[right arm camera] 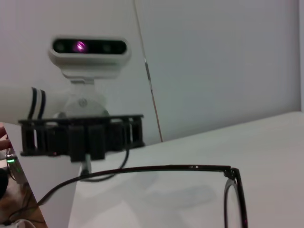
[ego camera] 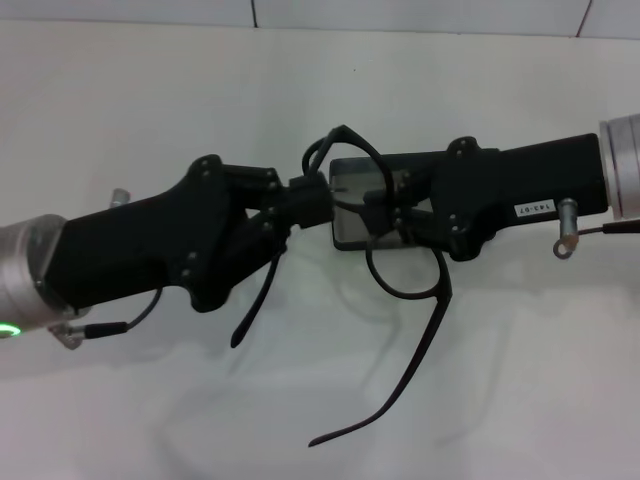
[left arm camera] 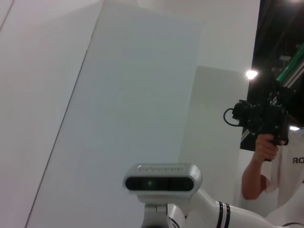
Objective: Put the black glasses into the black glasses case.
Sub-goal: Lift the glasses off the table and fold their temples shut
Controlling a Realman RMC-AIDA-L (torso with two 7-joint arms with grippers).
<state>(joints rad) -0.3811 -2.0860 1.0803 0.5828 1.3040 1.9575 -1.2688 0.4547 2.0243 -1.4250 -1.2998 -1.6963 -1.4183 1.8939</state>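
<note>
The left gripper [ego camera: 318, 190] is seen in the head view reaching in from the left, its fingers drawn close together on the frame of the black glasses [ego camera: 385, 235], near a hinge; whether the rim is truly pinched between the pads cannot be told, since the fingers and the frame merge in black. One temple arm runs between these fingers, unfolded, its end hanging below.

Just past the fingertips, between the two grippers, the black glasses case [ego camera: 362, 205] is seen as a grey, rounded rectangle lying on the white table [ego camera: 150, 100]. The glasses are held over and partly in front of it, one lens above it, the other lens and the long second temple trailing out toward the near edge of the table.

The right gripper [ego camera: 398, 212] comes in from the right, its fingers lying over the frame and the edge of the case; how far they are parted cannot be told.

For the step in hand, both temples would best be folded against the frame before lowering, as they spread well beyond the case. The frame should be kept level and lined up with the long side of the case, and released only when resting on the lining.

On the right gripper body a small white label [ego camera: 535, 210] is seen, reading roughly "143-07"; no lettering on the case can be read
</note>
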